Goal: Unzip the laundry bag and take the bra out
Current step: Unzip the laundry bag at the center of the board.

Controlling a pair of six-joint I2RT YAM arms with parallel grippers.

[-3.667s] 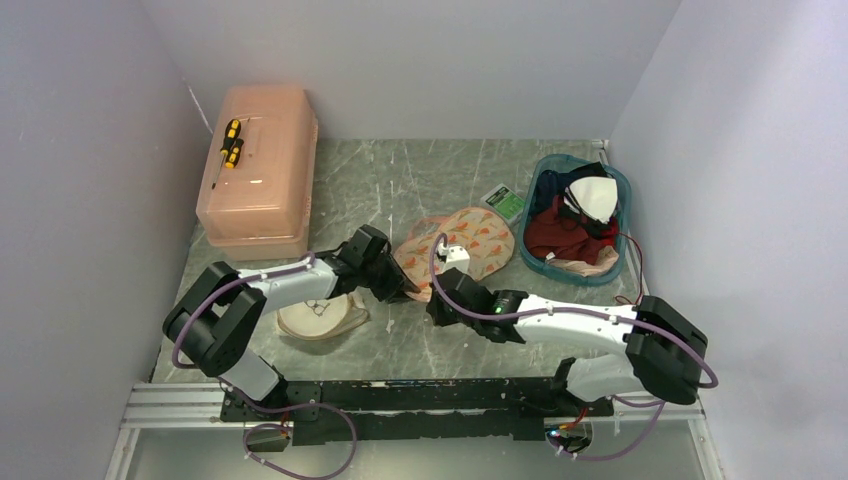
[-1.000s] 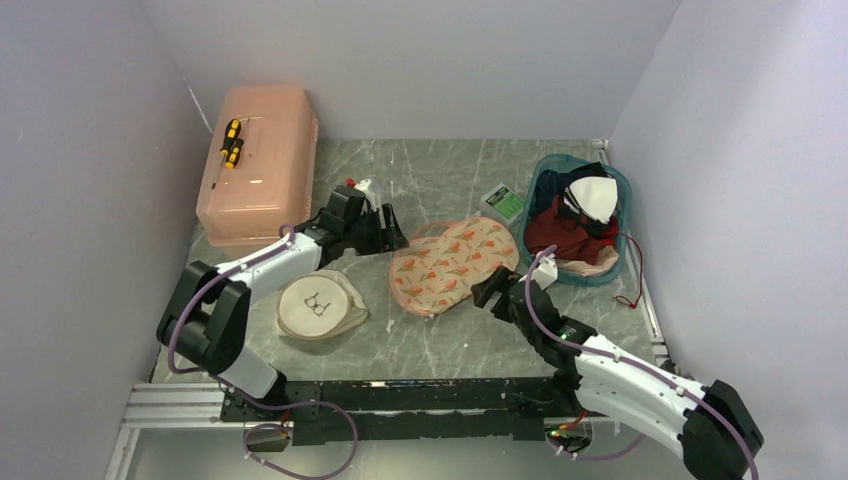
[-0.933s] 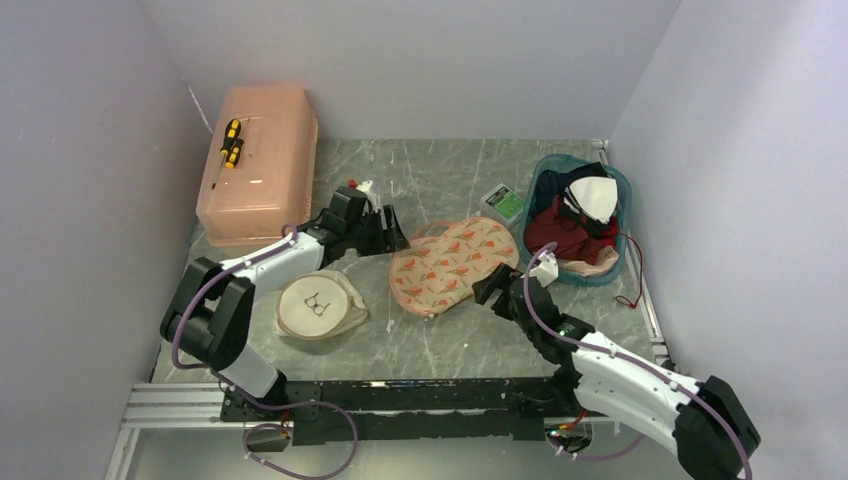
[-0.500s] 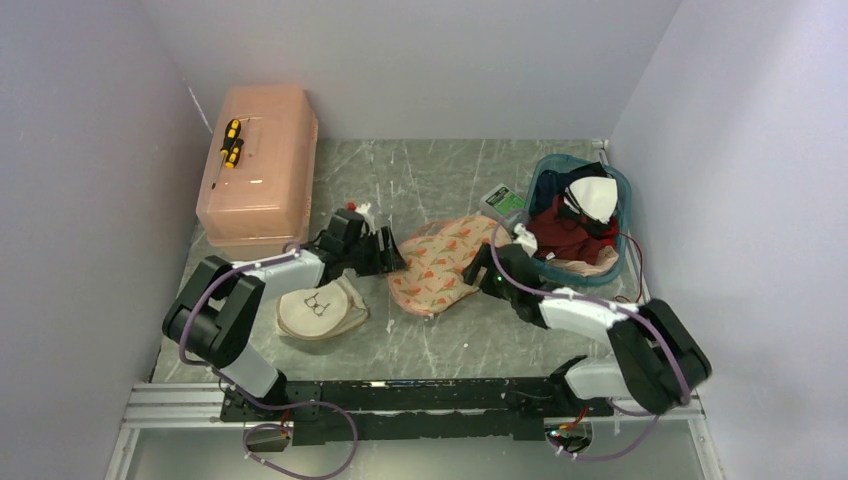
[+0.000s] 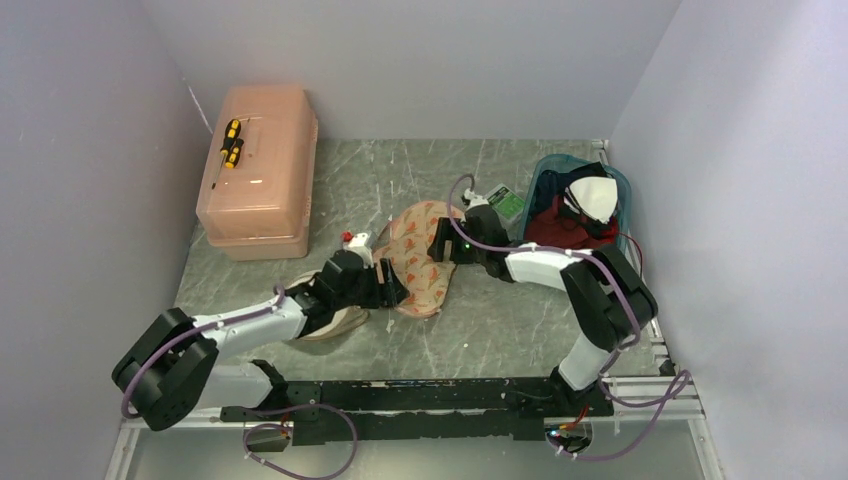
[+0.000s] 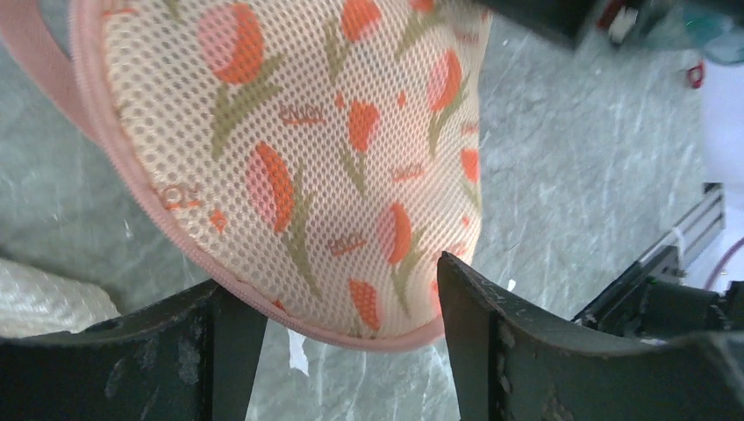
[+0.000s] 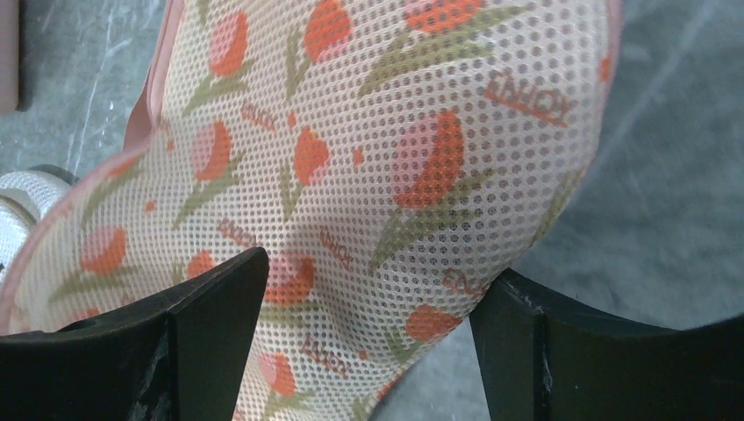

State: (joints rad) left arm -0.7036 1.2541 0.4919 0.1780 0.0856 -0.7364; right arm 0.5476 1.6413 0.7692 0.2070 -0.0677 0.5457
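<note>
The laundry bag (image 5: 322, 325), white mesh, lies flattened and mostly hidden beneath my left arm; a corner of it (image 6: 39, 303) shows in the left wrist view. The bra is hidden. Between my grippers lies a beige mesh two-cup piece (image 5: 420, 258) with orange tulip print and a pink edge, spread out with a soft bend. My left gripper (image 5: 388, 286) is open at its near end, the pink edge (image 6: 289, 320) sitting between the fingers (image 6: 491, 333). At the far end my right gripper (image 5: 441, 240) is open, and the mesh (image 7: 395, 132) fills the gap between its fingers (image 7: 202, 316).
A peach plastic box (image 5: 262, 180) with a yellow-black screwdriver (image 5: 231, 141) on top stands at the back left. A teal basket (image 5: 620, 195) of clothes sits at the back right, with a green card (image 5: 506, 203) beside it. Walls close in on both sides.
My left gripper came forward from the back to the tulip piece's near end, covering the white bag. The right arm swung over to the far end. The piece bent softly between them.
</note>
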